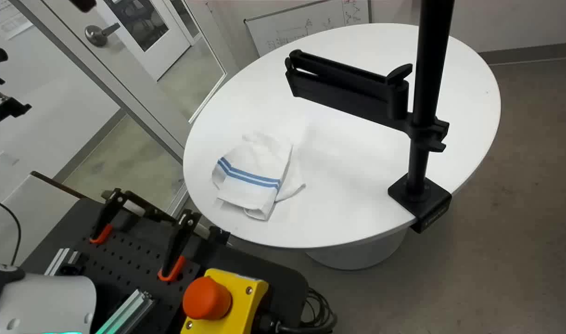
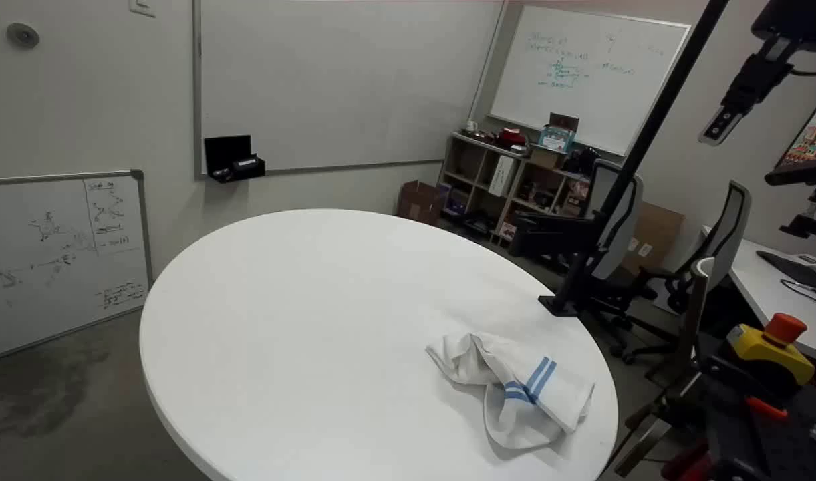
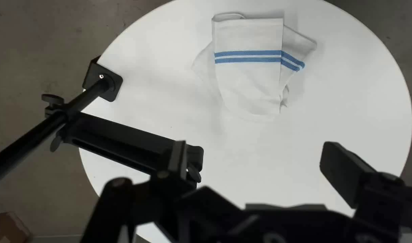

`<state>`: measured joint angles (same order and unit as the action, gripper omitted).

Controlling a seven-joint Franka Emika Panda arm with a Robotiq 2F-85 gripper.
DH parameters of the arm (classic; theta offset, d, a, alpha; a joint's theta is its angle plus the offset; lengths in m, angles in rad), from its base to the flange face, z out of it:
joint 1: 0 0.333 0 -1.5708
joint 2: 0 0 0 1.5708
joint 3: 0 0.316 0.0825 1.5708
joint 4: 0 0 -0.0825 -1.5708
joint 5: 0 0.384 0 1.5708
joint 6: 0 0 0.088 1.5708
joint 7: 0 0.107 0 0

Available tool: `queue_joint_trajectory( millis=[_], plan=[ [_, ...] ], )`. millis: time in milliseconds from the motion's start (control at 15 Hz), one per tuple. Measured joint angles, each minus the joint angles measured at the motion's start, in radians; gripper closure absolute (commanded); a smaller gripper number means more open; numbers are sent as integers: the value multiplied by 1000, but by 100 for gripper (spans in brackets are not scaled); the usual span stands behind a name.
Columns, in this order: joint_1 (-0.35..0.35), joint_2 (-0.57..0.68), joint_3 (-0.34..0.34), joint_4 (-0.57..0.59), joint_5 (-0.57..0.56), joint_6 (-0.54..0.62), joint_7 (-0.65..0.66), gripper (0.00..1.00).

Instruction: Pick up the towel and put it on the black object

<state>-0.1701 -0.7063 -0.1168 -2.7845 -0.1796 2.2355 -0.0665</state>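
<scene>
- Saw the white towel lying on the round white counter, close to the edge, soft and rumpled.
- Spotted blue stripes on the towel in all three views.
- In the wrist view, saw part of the towel folded flat, with a corner poking out at the side.
- Found the black bar sticking out over the counter from a tall black pole.
- Saw the pole rising from a square black base, fixed on the rim of the counter.
- Saw the towel well apart from the base, down on the counter top, with the bar up higher.
- In the wrist view, saw the tool let go, with both dark fingers spread wide and white counter showing in the gap.
- In an exterior view, saw the tool up in the air, well above the towel.
- In an exterior view, saw a big orange-red stop button on a yellow box, near a black board full of little holes.
- Saw two black hand clamps with orange ends on that board.
- In an exterior view, saw whiteboards by the walls and an office chair behind the pole.
</scene>
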Motion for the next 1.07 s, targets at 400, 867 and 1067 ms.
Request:
queue_joint_trajectory(
  millis=[400, 867, 1067],
  plan=[
    [21, 49, 7, 12, 0, -10, -8, 0],
    [56, 350, 13, 29, -6, 74, -37, 0],
    [55, 511, 16, 38, -41, 213, -40, 0]
  ],
)
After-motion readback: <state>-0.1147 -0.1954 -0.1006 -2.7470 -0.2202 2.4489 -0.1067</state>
